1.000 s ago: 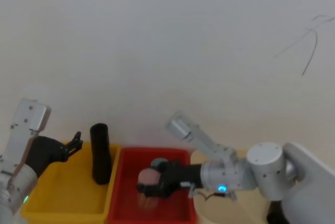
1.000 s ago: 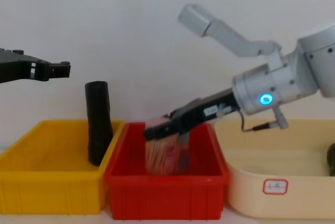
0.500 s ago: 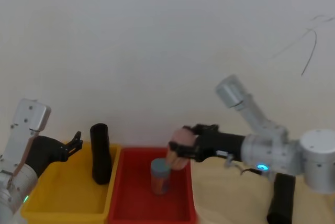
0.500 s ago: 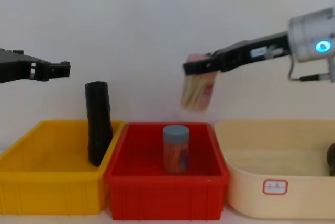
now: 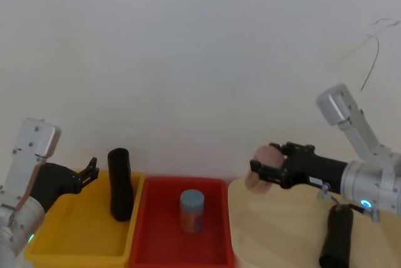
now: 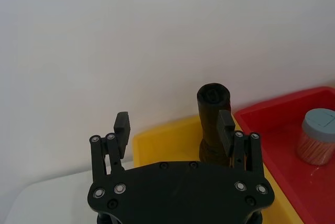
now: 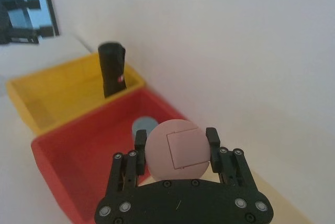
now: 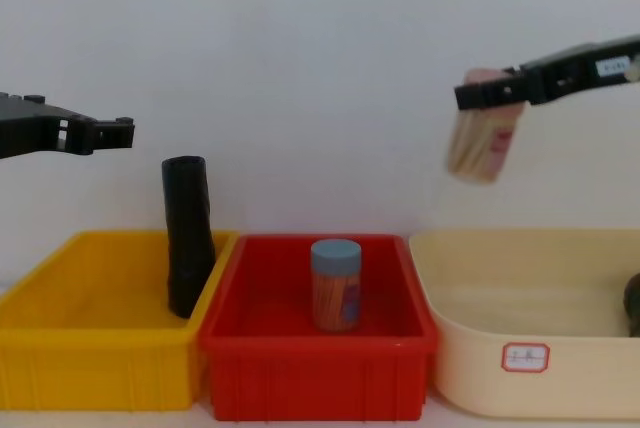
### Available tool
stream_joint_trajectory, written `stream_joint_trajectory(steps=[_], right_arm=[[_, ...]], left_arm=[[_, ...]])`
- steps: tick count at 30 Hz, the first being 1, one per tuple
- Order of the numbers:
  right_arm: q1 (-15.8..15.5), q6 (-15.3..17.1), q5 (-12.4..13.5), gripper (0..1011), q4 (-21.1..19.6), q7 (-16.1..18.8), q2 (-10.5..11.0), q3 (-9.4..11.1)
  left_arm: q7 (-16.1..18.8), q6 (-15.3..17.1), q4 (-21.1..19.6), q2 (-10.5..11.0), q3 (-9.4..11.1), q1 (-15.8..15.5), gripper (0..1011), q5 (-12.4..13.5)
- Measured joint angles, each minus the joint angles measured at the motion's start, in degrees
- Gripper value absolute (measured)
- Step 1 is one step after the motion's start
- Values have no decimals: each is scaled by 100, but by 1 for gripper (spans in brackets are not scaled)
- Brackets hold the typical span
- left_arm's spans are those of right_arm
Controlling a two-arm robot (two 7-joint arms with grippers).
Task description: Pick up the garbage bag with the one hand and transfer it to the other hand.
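The right gripper [image 8: 478, 96], black with a small white label, is clamped on a pink-lidded clear jar of wooden sticks [image 8: 483, 145]. It has carried the jar up out of the red plastic bin [image 8: 310, 368] and rightward, and now holds it above the cream plastic tub [image 8: 520, 373]. A blue-lidded jar [image 8: 335, 285] stands in the red bin. The left gripper [image 8: 118, 129], fingers spread apart, has not moved above the yellow plastic bin [image 8: 90, 373], where the thick black rolled garbage bag [image 8: 187, 248] leans upright in the corner beside the red bin.
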Motion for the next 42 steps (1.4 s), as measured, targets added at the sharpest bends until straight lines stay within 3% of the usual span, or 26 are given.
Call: stream_joint_trajectory(steps=[8, 16, 23, 29, 37, 42], right_arm=[[-160, 111, -2, 650, 121, -21, 189, -70], [-189, 118, -49, 653, 365, -19, 248, -174], [-203, 117, -73, 874, 491, -10, 280, -231], [-209, 116, -88, 1001, 562, -4, 296, -261], [-293, 78, -84, 1000, 463, -115, 304, -230], [-472, -15, -76, 1000, 205, -395, 298, -123]], left_arm=[[0, 0, 0, 0, 0, 0, 1003, 0], [0, 0, 0, 0, 0, 0, 1003, 0], [0, 0, 0, 0, 0, 0, 1003, 0], [0, 0, 0, 0, 0, 0, 1003, 0], [0, 0, 0, 0, 0, 0, 1003, 0], [0, 0, 0, 0, 0, 0, 1004, 0]])
